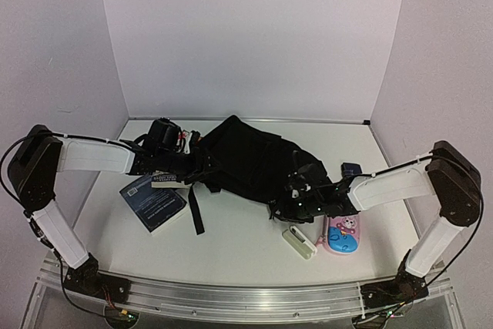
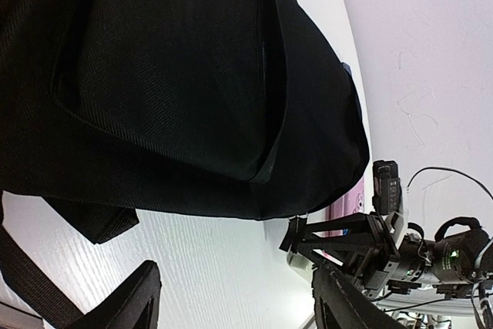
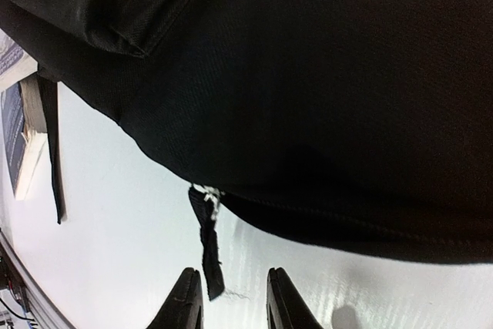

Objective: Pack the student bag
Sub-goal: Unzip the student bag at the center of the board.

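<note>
Right hand (image 3: 231, 273) sits low at the near edge of the student bag (image 1: 246, 163), fingers set narrow with a slim gap, and a zip pull (image 3: 208, 240) dangles right down into that gap. Not pinched yet, by the look of it: the tab hangs free, closer to one finger than the other. That lineup looks deliberate. My read is that the bag has to be unzipped before anything goes in.

Over on the other side, the left hand (image 2: 235, 283) stands wide open, nothing between its fingers, facing the bag's side near the straps. It looks placed to brace or pin the fabric, because a soft bag will slide if the zip is tugged alone.

As for the bag itself, it lies flat on its side in the middle of the tabletop (image 1: 231, 252), between both arms.

Waiting around it: a dark blue book (image 1: 154, 199) just beside the straps, a small white box (image 1: 298, 242) and a pink pencil case (image 1: 343, 235) by the right arm.
</note>
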